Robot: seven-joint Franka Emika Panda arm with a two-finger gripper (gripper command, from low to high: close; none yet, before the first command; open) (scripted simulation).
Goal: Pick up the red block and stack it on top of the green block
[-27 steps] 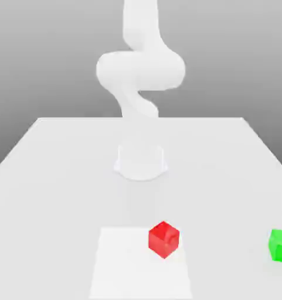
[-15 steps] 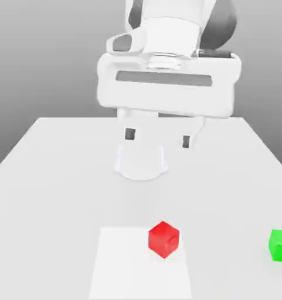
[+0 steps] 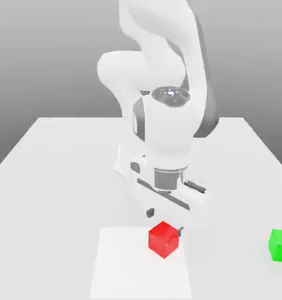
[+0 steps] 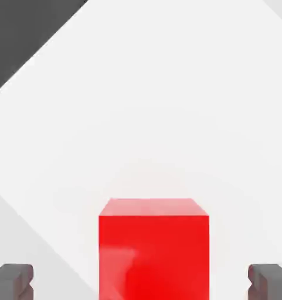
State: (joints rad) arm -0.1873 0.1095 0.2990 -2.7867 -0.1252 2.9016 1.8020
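In the hand view, the open gripper (image 4: 141,282) has a red block (image 4: 153,258) between its two fingers, with a gap of bare surface on either side, so neither finger touches it. In the exterior view, the fingertips are close to the block's upper part, and nothing lies between them and it. The block sits on a flat white patch (image 3: 125,263) that raises no visible barrier. Toward the exterior view's right, the worktop (image 3: 231,193) is bare up to a green block (image 3: 281,245), whose top is uncovered. At the back, the arm's base (image 3: 123,161) stands out of the way.
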